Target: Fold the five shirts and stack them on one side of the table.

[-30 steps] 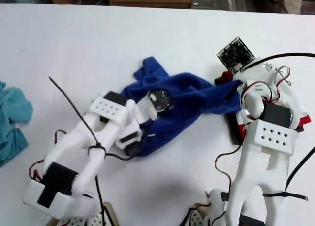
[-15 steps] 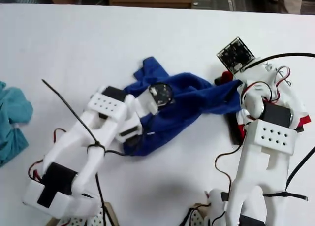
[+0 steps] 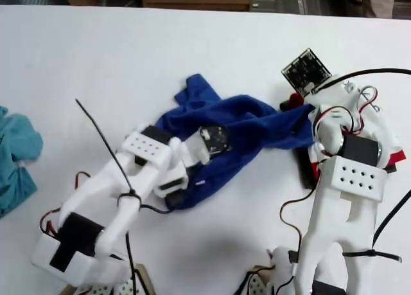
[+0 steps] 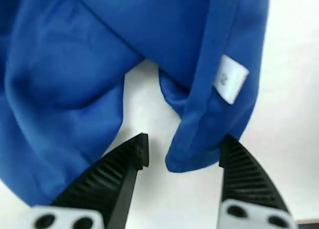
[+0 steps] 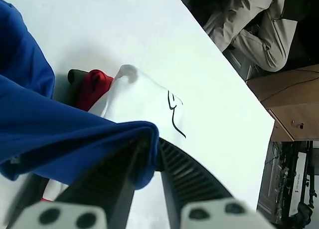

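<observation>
The crumpled royal-blue cotton shirt [image 3: 250, 131] lies in the middle of the high view on the white desk [image 3: 96, 51]. Its long axis runs from lower left of centre up toward the right. The right claw [image 5: 152, 145] is closed tight on the shirt's right-hand end, with a fold of blue cloth pinched between its ribbed black jaws. The left claw [image 4: 184, 144] is wide open and holds nothing. In the left wrist view a rounded corner of hem, near a small white label [image 4: 230, 79], sits between the jaws, closer to one jaw than the other. The left arm is therefore the one at the free lower-left end, with cloth already inside its opening. Closing there would likely catch that corner, though perhaps only its edge. A bunched teal shirt [image 3: 16, 160] sits at the left edge, well apart.
</observation>
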Robot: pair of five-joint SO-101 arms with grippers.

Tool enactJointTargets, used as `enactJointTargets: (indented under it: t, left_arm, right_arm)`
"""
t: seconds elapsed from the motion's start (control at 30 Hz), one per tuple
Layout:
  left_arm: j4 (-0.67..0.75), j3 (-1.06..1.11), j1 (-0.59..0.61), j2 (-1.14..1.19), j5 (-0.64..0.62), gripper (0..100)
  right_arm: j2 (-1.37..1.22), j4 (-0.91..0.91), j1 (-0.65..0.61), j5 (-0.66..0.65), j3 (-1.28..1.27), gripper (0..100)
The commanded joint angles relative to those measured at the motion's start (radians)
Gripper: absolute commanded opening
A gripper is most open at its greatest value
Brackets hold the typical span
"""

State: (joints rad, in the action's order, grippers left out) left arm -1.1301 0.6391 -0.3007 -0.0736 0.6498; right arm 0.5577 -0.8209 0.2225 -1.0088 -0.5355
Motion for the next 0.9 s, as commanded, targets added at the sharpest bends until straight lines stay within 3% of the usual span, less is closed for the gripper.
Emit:
enactJointTargets:
  t: [0.0, 0.1, 0.27, 0.4, 0.67, 0.77, 0.87]
  left_arm:
    - [0.003, -0.001, -0.003, -0.012, 0.002, 16]
    - [0.002, -0.015, -0.003, -0.012, -0.015, 1]
    - [-0.068, -0.084, 0.002, -0.014, -0.052, 2]
    - [-0.189, -0.231, 0.08, -0.014, -0.052, 2]
    - [-0.546, -0.805, 0.239, -0.014, -0.052, 2]
    - [-0.66, -1.023, 0.244, -0.017, -0.057, 2]
    - [-0.657, -1.13, 0.307, -0.092, -0.057, 2]
  right_arm:
    - [0.008, 0.007, -0.004, 0.005, 0.026, 2.1]
    - [0.008, 0.007, -0.004, 0.005, 0.026, 2.1]
    - [0.008, 0.007, -0.004, 0.005, 0.026, 2.1]
    - [0.001, 0.012, -0.012, 0.018, 0.02, 2.1]
    - [0.033, 0.082, -0.134, 0.35, 0.255, 2.0]
    - [0.035, 0.077, -0.171, 0.364, 0.341, 2.0]
    - [0.035, 0.039, -0.166, 0.364, 0.456, 2.0]
